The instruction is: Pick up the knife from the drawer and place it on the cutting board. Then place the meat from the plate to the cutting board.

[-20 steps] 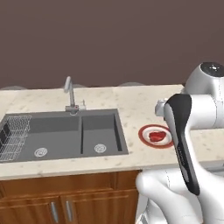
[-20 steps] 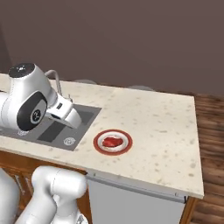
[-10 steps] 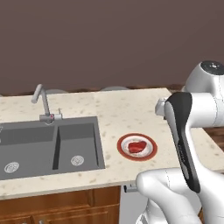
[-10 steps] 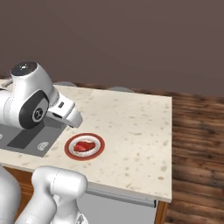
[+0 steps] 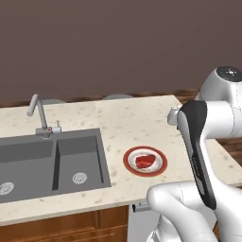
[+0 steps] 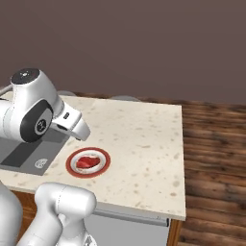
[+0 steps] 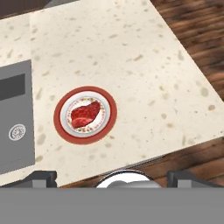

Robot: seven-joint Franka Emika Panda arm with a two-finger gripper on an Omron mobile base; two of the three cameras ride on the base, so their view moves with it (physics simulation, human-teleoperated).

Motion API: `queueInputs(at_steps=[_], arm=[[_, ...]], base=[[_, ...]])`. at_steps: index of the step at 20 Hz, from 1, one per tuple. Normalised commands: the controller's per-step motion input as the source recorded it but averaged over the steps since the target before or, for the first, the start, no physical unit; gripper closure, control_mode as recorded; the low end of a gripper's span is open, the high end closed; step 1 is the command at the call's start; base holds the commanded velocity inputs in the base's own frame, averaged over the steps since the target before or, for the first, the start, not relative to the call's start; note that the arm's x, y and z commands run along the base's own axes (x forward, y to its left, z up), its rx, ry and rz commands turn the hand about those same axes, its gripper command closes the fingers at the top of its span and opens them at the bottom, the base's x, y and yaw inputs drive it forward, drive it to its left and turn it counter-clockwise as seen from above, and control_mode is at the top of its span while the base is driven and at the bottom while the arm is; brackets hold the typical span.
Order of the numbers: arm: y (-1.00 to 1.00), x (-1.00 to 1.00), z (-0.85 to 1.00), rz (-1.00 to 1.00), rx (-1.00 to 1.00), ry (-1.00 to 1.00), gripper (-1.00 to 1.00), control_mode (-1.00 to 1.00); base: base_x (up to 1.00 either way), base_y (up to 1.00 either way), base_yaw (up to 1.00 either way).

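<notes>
While the arm is folded high over the near counter edge, nothing is in the grasp yet.

gripper: two dark fingertips at the bottom of the hand view, spread wide, nothing between them; it sits well above the near counter edge.

step in hand: my read is approach/search. The knife comes first, and no knife, drawer or cutting board can be made out from here, so I can't say where they are. Likely the drawer sits below the counter front, hidden by the worktop.

how to do it well: don't go for the meat now, order matters. Find the drawer before lowering the hand. Keep the jaws spread until they straddle the handle, and come in across its short side. A flat, thin knife will want a low, square grasp.

plate: red rim, white centre, on the counter near the front edge, just right of the sink.

meat: red chunk lying flat in the plate centre, untouched; in the hand view, meat sits left of centre, ahead of the fingertips.

sink: grey double basin, left of the plate, two drain holes.

faucet: behind the sink, far left, spout pointing left.

counter: speckled beige; plenty of room right of the plate as far as the right edge.

cabinet front: orange-brown wood under the sink, at lower left.

in the way: the plate is close to the front edge, so a low sweep there could clip it. The robot's own elbow crowds the right side.

floor: dark wood planks beyond the right end of the counter.
</notes>
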Motion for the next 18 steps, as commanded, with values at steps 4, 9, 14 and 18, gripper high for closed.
queueInputs(at_steps=[4,9,14,18], arm=[[0.00,0.00,0.00,0.00,0.00,0.00,-1.00,1.00],[0.47,0.04,-0.15,0.01,0.02,0.01,-1.00,-1.00],[0.55,0.00,-0.27,0.01,0.02,0.02,-1.00,-1.00],[0.17,0.03,-0.28,-0.03,0.01,0.00,-1.00,-1.00]], base=[[0.66,0.17,-0.07],[0.07,0.09,-0.01],[0.00,0.00,0.00],[0.00,0.00,0.00]])
